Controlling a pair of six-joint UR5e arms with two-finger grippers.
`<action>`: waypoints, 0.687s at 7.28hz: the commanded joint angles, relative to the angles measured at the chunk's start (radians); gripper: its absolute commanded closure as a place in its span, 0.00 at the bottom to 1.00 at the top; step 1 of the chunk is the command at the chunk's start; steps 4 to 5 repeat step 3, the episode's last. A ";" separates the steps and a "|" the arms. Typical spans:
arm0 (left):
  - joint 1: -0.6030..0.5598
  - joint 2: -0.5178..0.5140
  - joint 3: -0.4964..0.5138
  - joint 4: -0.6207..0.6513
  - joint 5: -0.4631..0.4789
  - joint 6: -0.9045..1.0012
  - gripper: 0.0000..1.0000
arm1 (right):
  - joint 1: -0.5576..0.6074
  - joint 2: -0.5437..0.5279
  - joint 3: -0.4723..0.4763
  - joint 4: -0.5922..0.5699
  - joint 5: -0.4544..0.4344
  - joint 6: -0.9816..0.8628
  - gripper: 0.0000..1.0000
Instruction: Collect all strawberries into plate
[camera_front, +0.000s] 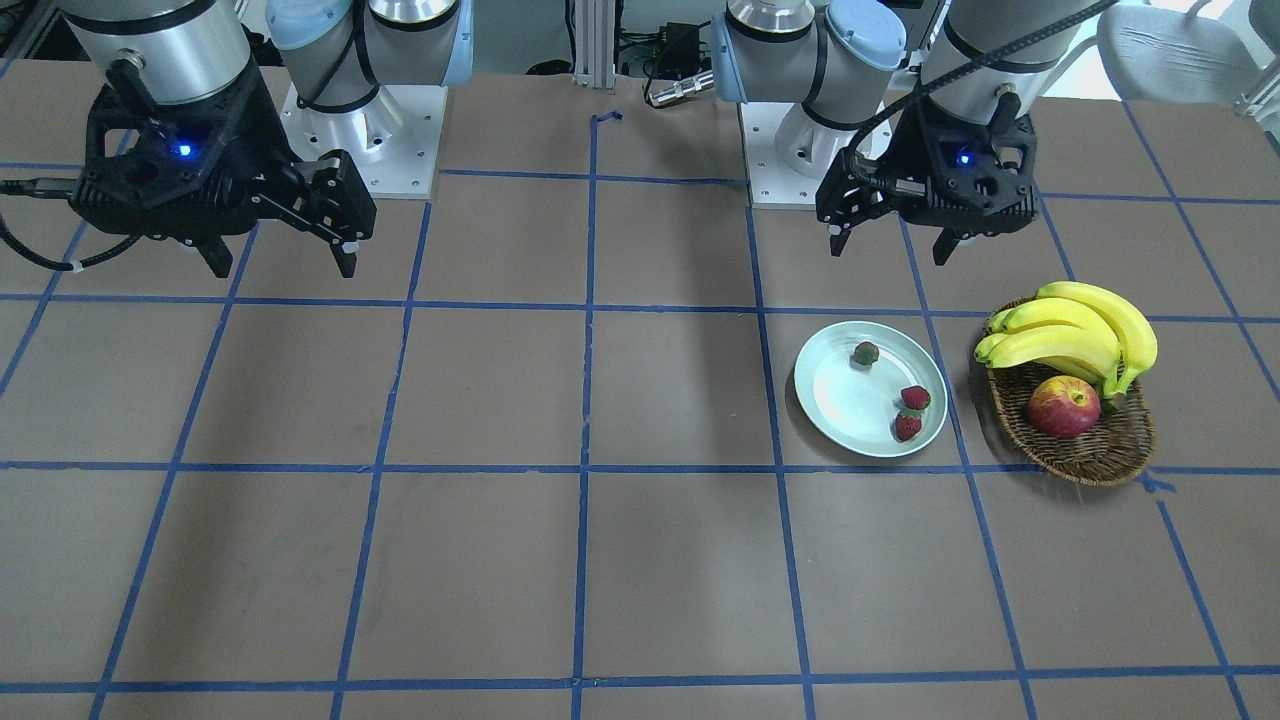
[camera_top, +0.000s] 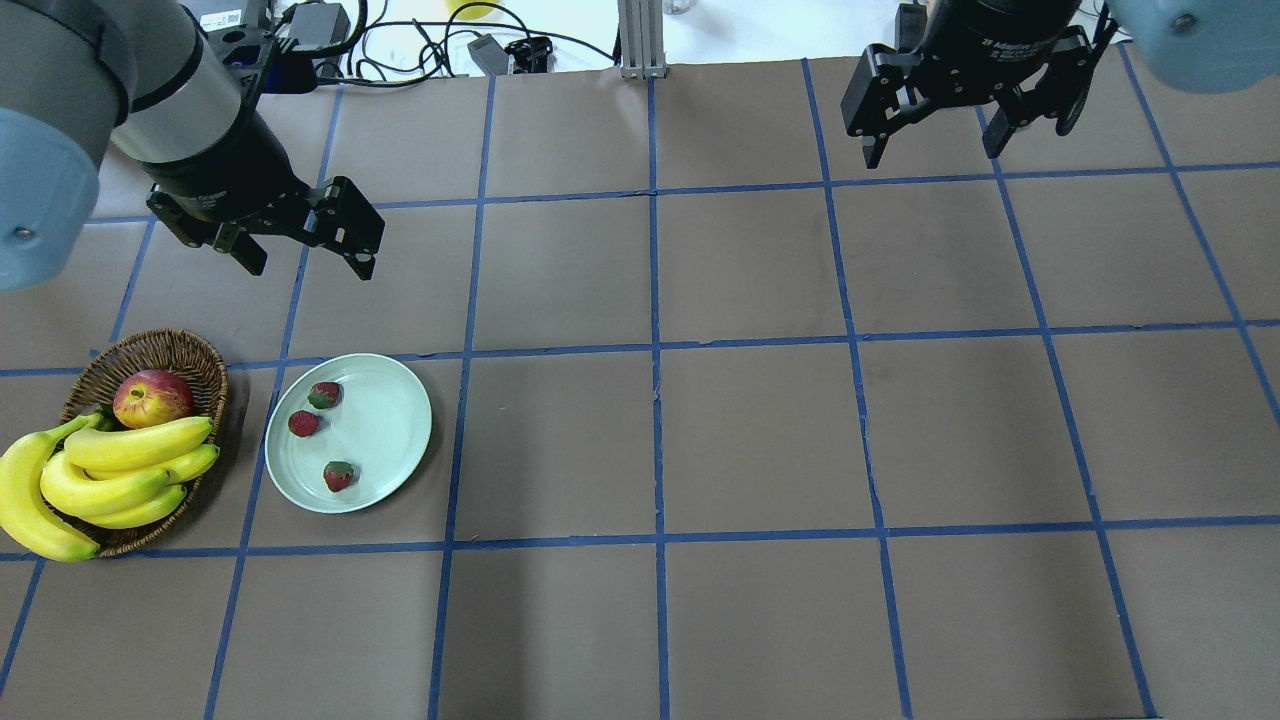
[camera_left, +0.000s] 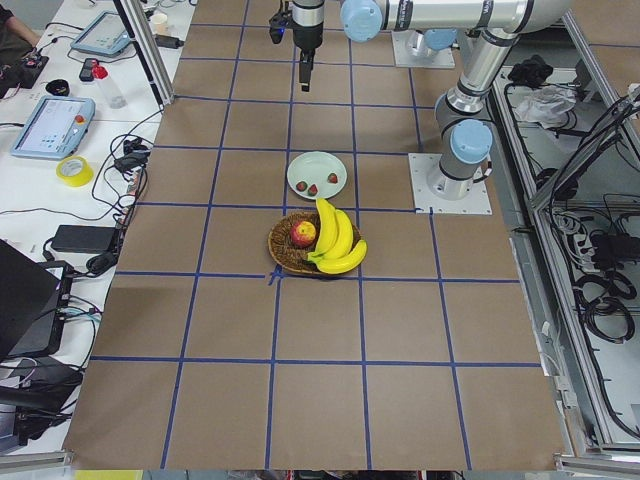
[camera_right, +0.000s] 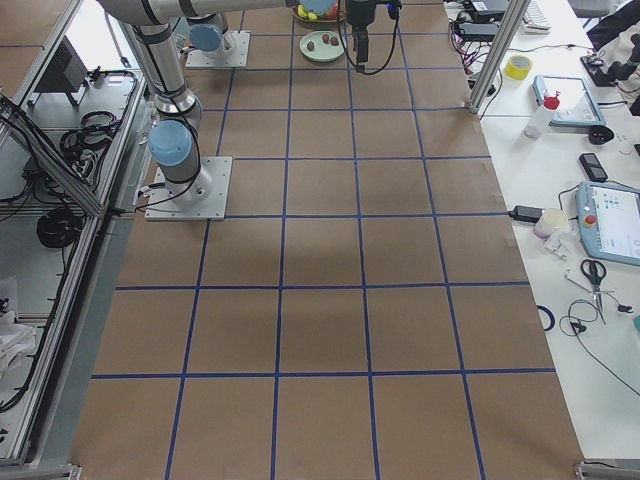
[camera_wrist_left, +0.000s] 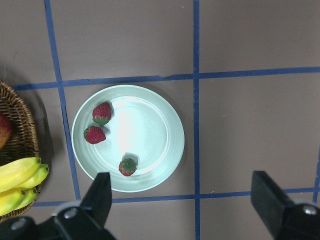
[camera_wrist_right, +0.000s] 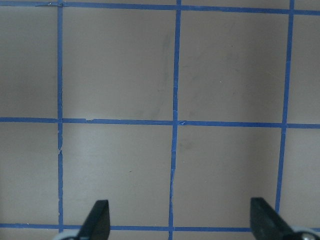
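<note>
- Three small red strawberries (camera_top: 304, 423) lie inside the round pale mint-green plate (camera_top: 392, 420) on the brown taped surface (camera_top: 750, 430).
- The left tool (camera_top: 310, 262), wide and empty, hangs above, near the plate.
- The right tool (camera_top: 930, 152), wide too, is well apart.

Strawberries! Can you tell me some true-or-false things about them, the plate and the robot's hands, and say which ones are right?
1. All three strawberries lie on the plate. True.
2. The apple sits on the plate too. False: the apple is in the wicker basket, next to the bananas.
3. The left gripper is holding a strawberry. False: the left gripper is open and empty, up above the table beyond the plate.
4. The right gripper is open and holds nothing. True.
</note>
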 joint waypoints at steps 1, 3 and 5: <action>-0.002 0.024 0.000 -0.020 -0.004 0.000 0.00 | 0.000 0.000 0.000 0.001 -0.002 0.000 0.00; -0.003 0.025 -0.001 -0.020 -0.007 0.000 0.00 | 0.000 0.000 0.000 0.002 -0.002 0.000 0.00; -0.003 0.025 -0.001 -0.020 -0.007 0.000 0.00 | 0.000 0.000 0.000 0.002 -0.002 0.000 0.00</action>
